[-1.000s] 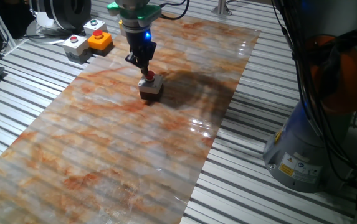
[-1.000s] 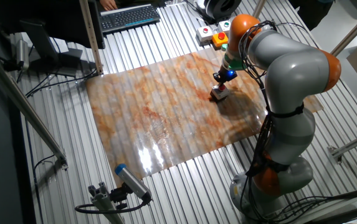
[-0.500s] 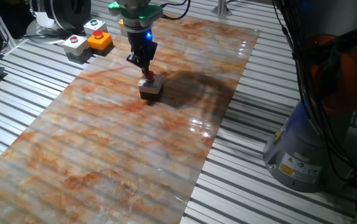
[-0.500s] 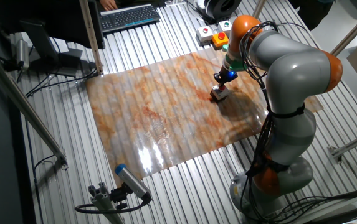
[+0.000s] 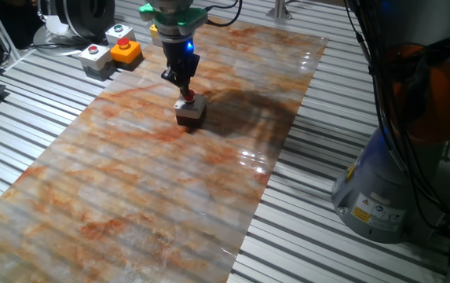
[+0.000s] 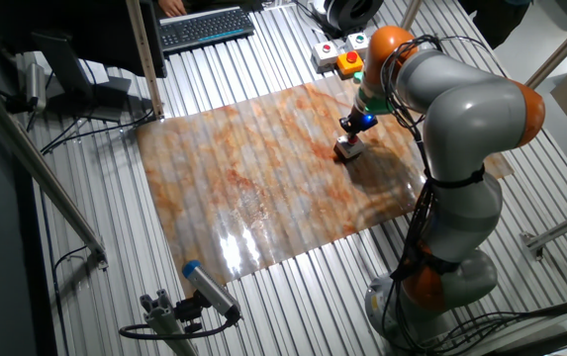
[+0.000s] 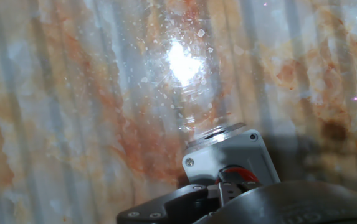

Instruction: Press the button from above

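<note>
Your button (image 5: 188, 97) sits on its small grey-topped box (image 5: 190, 111) directly under the claw (image 5: 182, 86), whose tip meets the red cap. The claw is together. The box stands on the marbled surface (image 5: 130, 181). No writing is readable.

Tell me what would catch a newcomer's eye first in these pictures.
First, the big grey and orange arm bending over the marbled orange mat, its gripper lit blue and set right above the button on its small box near the mat's far side. Next, the cluster of other button boxes beyond the mat's far corner on the slatted table.
</note>
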